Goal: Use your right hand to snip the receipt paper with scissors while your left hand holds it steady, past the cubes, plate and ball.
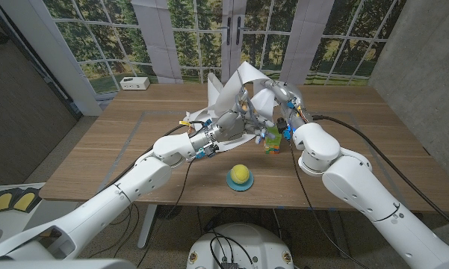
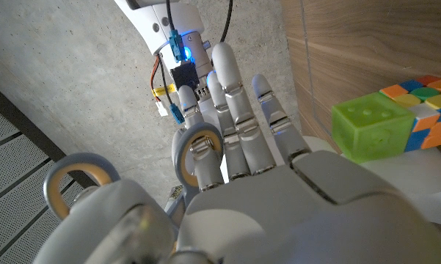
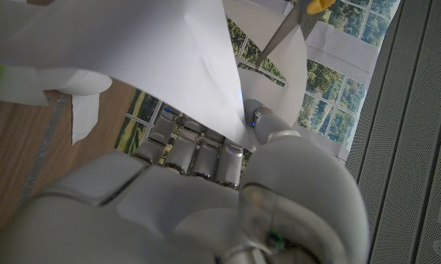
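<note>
Left hand (image 1: pixel 225 125) raised over the middle of the wooden table (image 1: pixel 112 149), fingers reaching into the crumpled white receipt paper (image 1: pixel 235 82); hold on the scissors, grip itself hidden in the head view. In the left wrist view, left hand (image 2: pixel 242 183) seen from the palm side, fingers (image 2: pixel 231 88) spread apart, one through a scissors handle loop.

Right hand (image 1: pixel 282 101) lifted just beside the left, fingertips up against the far side of the same paper. In the right wrist view, right hand (image 3: pixel 205 198) behind a sheet of receipt paper (image 3: pixel 147 51) draped over its fingers (image 3: pixel 198 150), fingers curled under the sheet. Grey scissors blade (image 3: pixel 282 33) with a yellow part showing just beyond those fingertips, against the paper; scissors held by the left hand.

Green cube (image 1: pixel 271 147) and multicoloured puzzle cube (image 1: pixel 272 135) just below the right fingertips, on the table; same pair close beside the left fingers, green cube (image 2: pixel 370 125) on top of puzzle cube (image 2: pixel 425 110). Yellow ball (image 1: pixel 240 174) on a small blue plate (image 1: pixel 240 185), nearer the table's front edge, well short of both sets of fingers. White box (image 1: pixel 135 84) at the far left corner.
</note>
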Available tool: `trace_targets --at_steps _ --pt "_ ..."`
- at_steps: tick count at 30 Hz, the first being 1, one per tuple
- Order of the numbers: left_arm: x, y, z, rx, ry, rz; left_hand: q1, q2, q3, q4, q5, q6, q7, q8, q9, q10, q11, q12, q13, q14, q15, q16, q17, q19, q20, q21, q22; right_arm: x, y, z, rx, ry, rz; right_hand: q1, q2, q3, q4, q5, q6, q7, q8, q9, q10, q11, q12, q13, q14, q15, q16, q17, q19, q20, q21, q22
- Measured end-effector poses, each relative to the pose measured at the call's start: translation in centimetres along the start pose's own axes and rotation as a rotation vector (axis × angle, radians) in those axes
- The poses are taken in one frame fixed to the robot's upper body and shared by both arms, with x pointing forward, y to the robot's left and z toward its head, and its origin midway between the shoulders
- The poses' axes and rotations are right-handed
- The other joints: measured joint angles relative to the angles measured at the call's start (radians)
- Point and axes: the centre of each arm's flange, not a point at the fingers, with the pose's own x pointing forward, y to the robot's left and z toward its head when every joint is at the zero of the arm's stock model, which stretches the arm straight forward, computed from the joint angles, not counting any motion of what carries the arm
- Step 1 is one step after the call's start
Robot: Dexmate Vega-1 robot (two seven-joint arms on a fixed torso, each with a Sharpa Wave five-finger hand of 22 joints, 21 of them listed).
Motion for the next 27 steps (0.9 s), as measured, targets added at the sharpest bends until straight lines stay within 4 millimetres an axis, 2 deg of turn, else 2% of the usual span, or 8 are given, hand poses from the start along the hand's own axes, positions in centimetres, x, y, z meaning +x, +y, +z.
trace_targets --at_steps 8,14,27 --pt "-0.18 0.02 0.06 0.001 0.0 0.008 0.018 0.018 0.007 0.002 -0.005 0.0 0.0 0.0 0.0 0.008 0.003 0.008 0.0 0.01 -0.008 0.004 0.0 0.007 -0.007 0.0 0.0 -0.07 0.08 0.0 -0.002 0.003 0.0 0.0 0.0 -0.001 -0.001 0.0 0.0 0.0 0.0 0.0 0.0 0.0 0.004 -0.004 0.0 0.0 0.004 0.0 0.0 0.0 0.0 0.0" --pt "-0.26 -0.03 0.1 0.0 -0.002 0.011 0.036 0.071 0.026 0.012 -0.007 0.0 0.0 0.004 0.0 0.013 -0.002 0.008 0.0 0.02 -0.009 0.008 0.0 0.007 -0.007 0.0 0.004 -0.14 0.22 -0.02 -0.002 0.004 0.002 0.0 0.0 -0.001 -0.001 0.0 0.0 0.0 -0.003 0.0 0.0 0.0 0.004 -0.002 0.0 0.0 0.004 -0.004 0.0 0.0 0.0 0.0" --pt "-0.4 -0.08 0.1 -0.007 -0.005 0.014 0.048 0.136 0.042 0.021 -0.021 0.0 0.0 0.004 0.0 0.016 -0.005 0.016 0.002 0.022 -0.007 0.011 0.0 0.014 -0.014 0.005 0.004 -0.25 0.37 -0.1 -0.002 0.006 0.001 0.0 0.0 -0.001 -0.001 0.001 0.0 0.0 0.0 -0.003 -0.002 0.002 0.004 -0.008 0.0 0.0 0.004 -0.005 0.0 0.0 0.0 -0.005"
